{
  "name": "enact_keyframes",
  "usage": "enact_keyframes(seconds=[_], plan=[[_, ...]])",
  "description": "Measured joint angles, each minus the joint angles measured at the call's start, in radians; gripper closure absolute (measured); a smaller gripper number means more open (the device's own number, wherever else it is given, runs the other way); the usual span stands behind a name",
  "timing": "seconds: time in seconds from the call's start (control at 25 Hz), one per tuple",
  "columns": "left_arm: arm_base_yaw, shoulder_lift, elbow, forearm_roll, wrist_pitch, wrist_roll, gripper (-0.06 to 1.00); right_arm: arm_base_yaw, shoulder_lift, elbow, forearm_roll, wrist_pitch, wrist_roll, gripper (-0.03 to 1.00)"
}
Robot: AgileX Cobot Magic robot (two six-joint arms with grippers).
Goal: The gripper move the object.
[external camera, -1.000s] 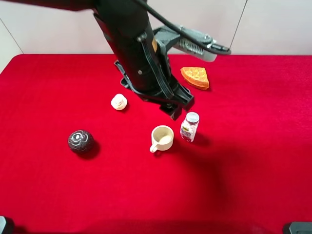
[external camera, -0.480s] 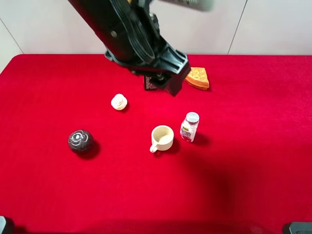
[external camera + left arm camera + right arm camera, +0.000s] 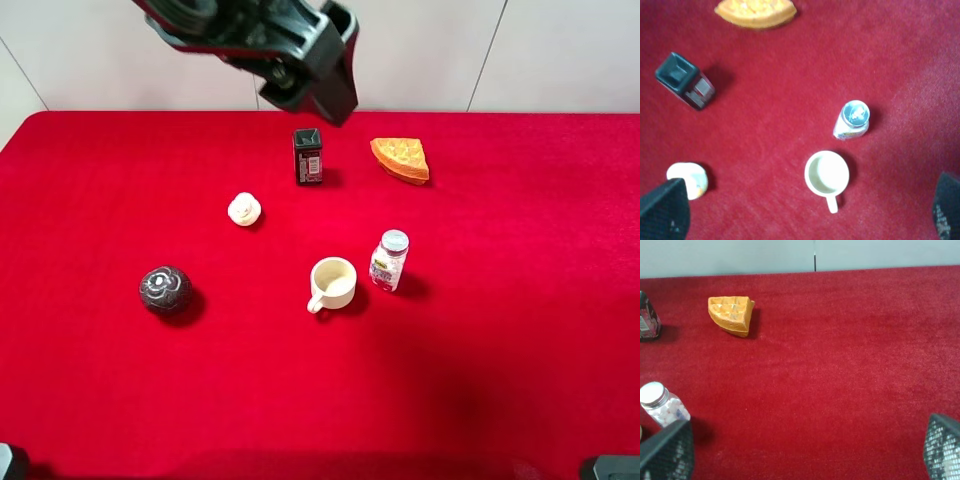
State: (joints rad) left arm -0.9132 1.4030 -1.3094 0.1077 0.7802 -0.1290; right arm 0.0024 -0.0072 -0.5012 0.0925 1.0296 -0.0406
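Observation:
The cream mug (image 3: 333, 283) stands upright on the red cloth, its handle toward the front left. In the left wrist view the mug (image 3: 826, 173) lies far below my left gripper (image 3: 805, 216), which is open and empty, with only its two black fingertips (image 3: 665, 212) showing at the frame's corners. The left arm (image 3: 290, 45) hangs high over the table's back edge, apart from the mug. My right gripper (image 3: 802, 450) is open and empty over bare cloth. It does not show in the exterior view.
A pill bottle (image 3: 389, 260) stands just right of the mug. A black box (image 3: 308, 157) and an orange waffle wedge (image 3: 401, 158) sit at the back. A white figurine (image 3: 244, 209) and a dark patterned ball (image 3: 166, 288) lie to the left.
The left arm has risen, uncovering the black box. The mug has not moved.

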Motion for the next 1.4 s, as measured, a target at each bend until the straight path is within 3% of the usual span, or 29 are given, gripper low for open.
enact_keyframes(seconds=[0.28,0.72,1.04,1.4], plan=[[0.0,-0.098,0.0,0.01,0.083,0.021,-0.05,0.0,0.0,0.0,0.0,0.0,0.0,0.27],[0.0,-0.238,0.0,0.011,0.397,-0.015,-0.05,0.0,0.0,0.0,0.0,0.0,0.0,0.27],[0.0,-0.328,0.02,0.015,0.397,-0.026,-0.05,0.0,0.0,0.0,0.001,0.0,0.0,0.27],[0.024,-0.511,0.185,0.021,0.398,-0.028,-0.05,0.0,0.0,0.0,0.001,0.0,0.0,0.27]])
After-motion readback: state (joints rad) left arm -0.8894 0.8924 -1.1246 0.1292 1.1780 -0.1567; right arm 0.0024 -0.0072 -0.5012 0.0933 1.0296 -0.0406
